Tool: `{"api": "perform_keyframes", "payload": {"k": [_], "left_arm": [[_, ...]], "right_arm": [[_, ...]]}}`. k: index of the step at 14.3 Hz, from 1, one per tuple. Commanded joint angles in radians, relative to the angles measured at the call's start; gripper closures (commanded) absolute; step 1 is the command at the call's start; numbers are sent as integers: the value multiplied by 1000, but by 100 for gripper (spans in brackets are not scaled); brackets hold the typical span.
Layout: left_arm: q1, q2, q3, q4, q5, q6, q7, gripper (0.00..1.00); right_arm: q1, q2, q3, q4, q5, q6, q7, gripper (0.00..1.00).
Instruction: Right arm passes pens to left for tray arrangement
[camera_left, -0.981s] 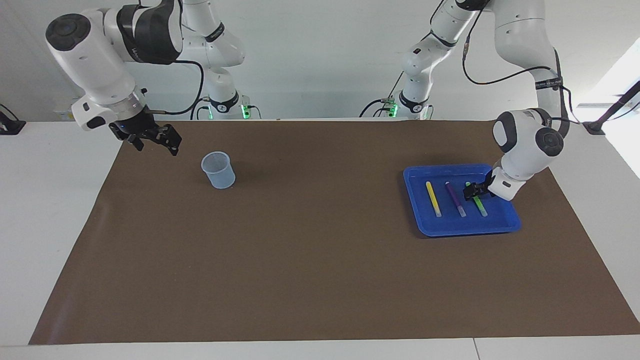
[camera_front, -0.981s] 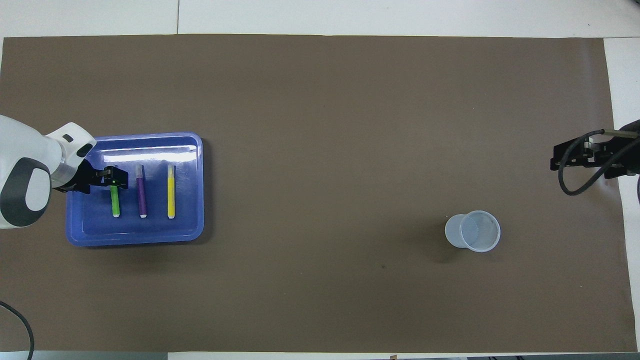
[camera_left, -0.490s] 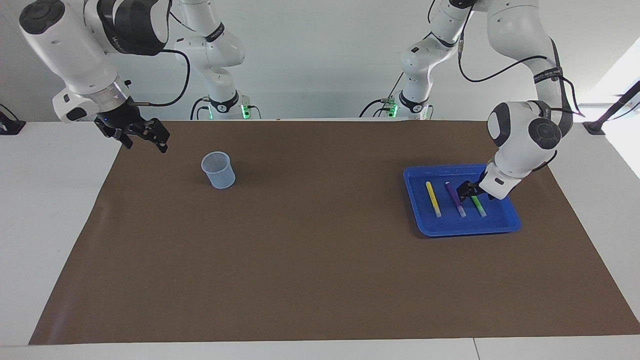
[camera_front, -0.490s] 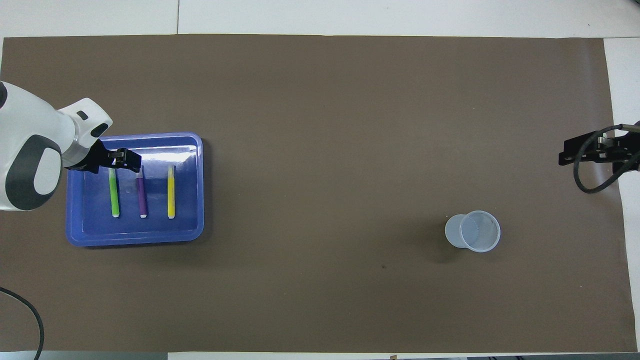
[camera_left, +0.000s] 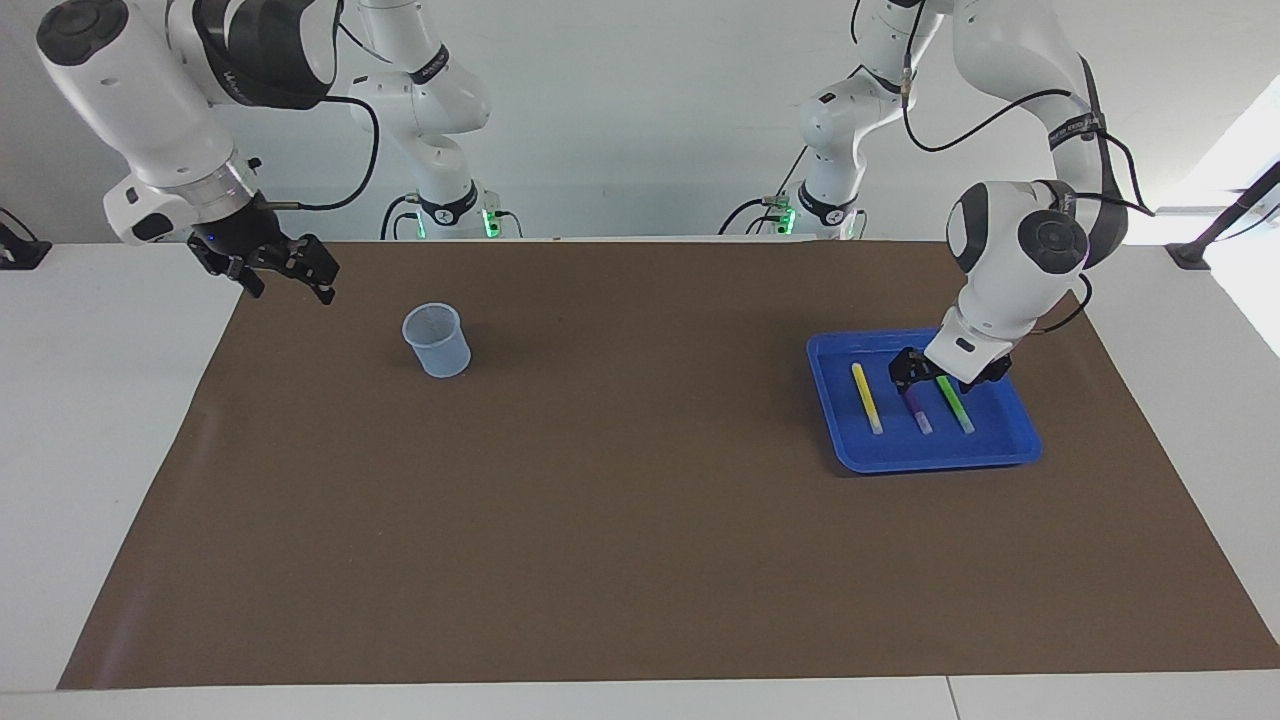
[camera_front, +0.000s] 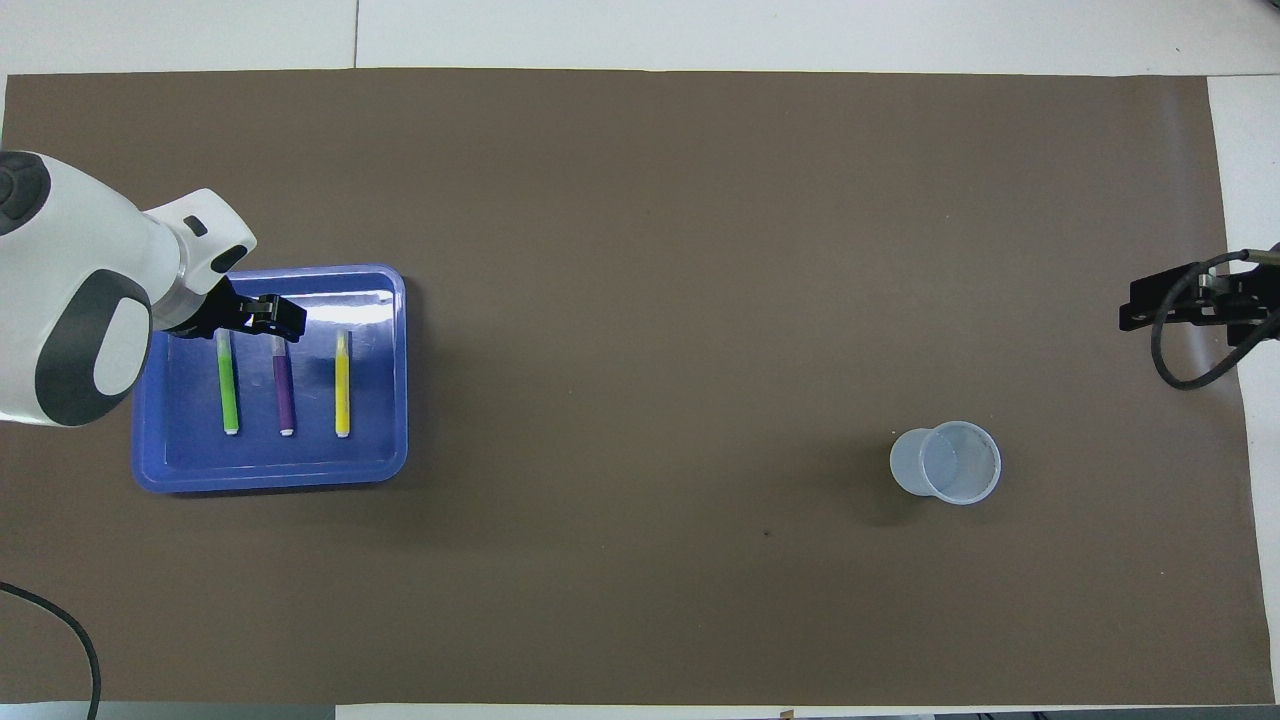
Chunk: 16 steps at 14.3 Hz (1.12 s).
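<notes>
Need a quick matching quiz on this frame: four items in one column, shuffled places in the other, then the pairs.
Items:
1. green pen
2. yellow pen
3. cup
4. left gripper

Places:
A. empty, on the brown mat toward the right arm's end of the table
B. in the tray, outermost pen, nearest the left arm's end of the table
C. over the tray, above the purple pen
D. in the tray, the pen nearest the middle of the table

Pairs: 1-B, 2-D, 3-A, 4-C
</notes>
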Motion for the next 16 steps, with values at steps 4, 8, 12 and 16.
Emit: {"api": "perform_keyframes", "payload": {"k": [4, 8, 12, 16], "left_arm": [[-199, -96, 123, 161, -44, -286, -3, 0], [-478, -228, 409, 184, -121, -408, 0, 0], [-494, -248, 435, 164, -123, -365, -2, 0], [-500, -194, 441, 246, -146, -385, -11, 0]], "right_arm": [[-4, -16, -4, -1, 19, -20, -24, 0], [-1, -16, -4, -3, 19, -20, -24, 0], [-3, -16, -4, -3, 19, -20, -24, 0], [-3, -16, -4, -3, 19, -20, -24, 0]]}}
